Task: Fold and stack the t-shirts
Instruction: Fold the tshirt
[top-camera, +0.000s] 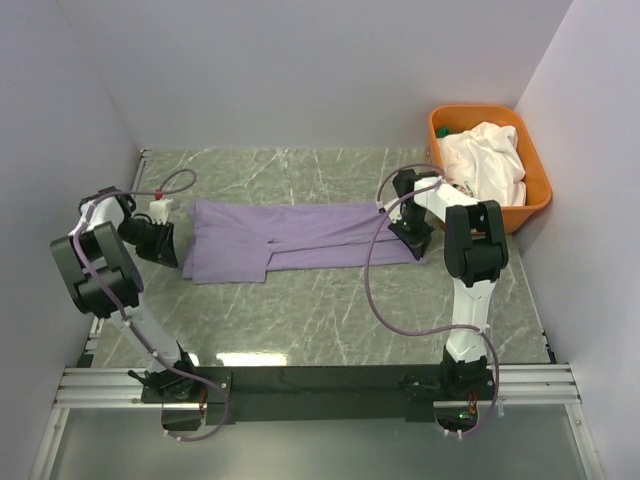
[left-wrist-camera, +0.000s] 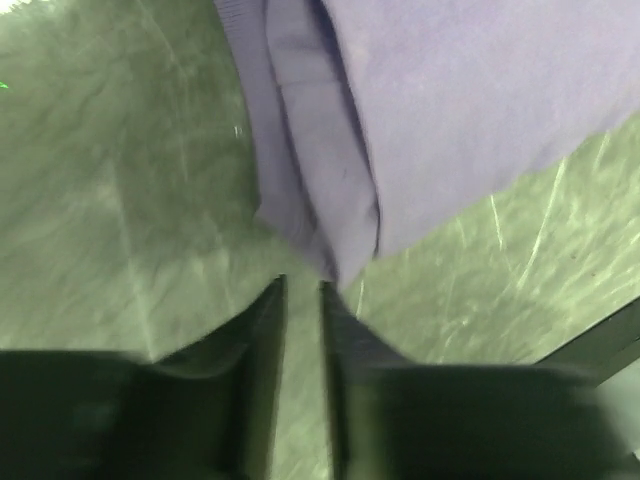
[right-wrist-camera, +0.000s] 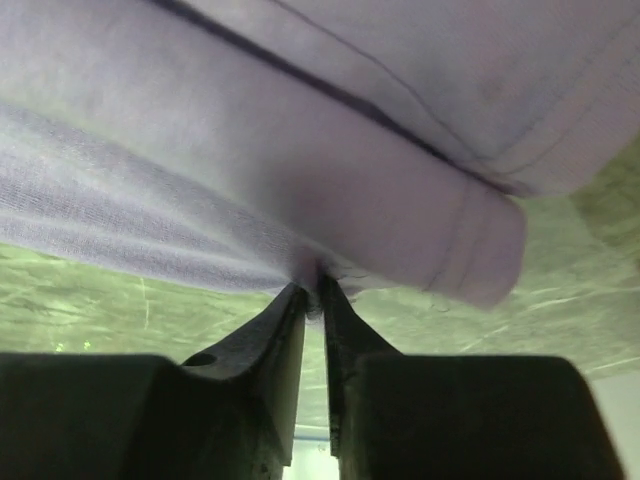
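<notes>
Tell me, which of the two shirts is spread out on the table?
The lavender t-shirt, lying flat on the table; the white t-shirt sits bunched in the orange tub.

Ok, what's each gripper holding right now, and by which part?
The right gripper pinches the lavender t-shirt by its folded edge at the right end. The left gripper is at the shirt's left corner; whether it grips cannot be told.

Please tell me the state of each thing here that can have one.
lavender t-shirt: lying flat on the table, partly folded.
white t-shirt: crumpled, unfolded, inside the orange tub.
orange tub: upright, holding the white t-shirt.
right gripper: shut on the lavender t-shirt's edge.
left gripper: jaws nearly together at the lavender t-shirt's corner; grip unclear.
</notes>
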